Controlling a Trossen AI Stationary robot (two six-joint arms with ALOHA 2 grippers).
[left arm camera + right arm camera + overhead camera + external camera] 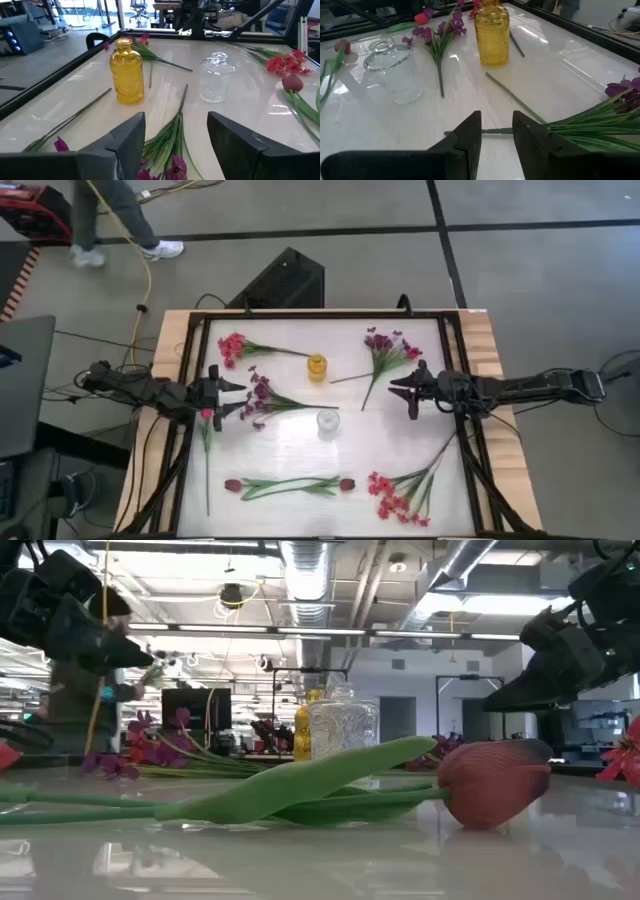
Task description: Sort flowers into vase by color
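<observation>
My left gripper (232,395) (176,137) hovers open by the blossom end of a purple sprig (262,400) (167,137) lying flat left of centre. My right gripper (398,390) (496,131) hovers open, its fingers to the right of the stalk end of a second purple sprig (385,355) (600,122), without touching it. A yellow vase (317,367) (126,72) and a clear glass vase (328,421) (392,75) stand upright mid-table. Red-pink sprigs lie far left (232,347) and near right (400,495). A red tulip (207,413) lies under the left arm.
Two tulips, both maroon (232,484), lie stalk to stalk along the near edge. A dark frame (190,380) borders the white tabletop. A person's legs (100,220) pass on the floor beyond the far left corner.
</observation>
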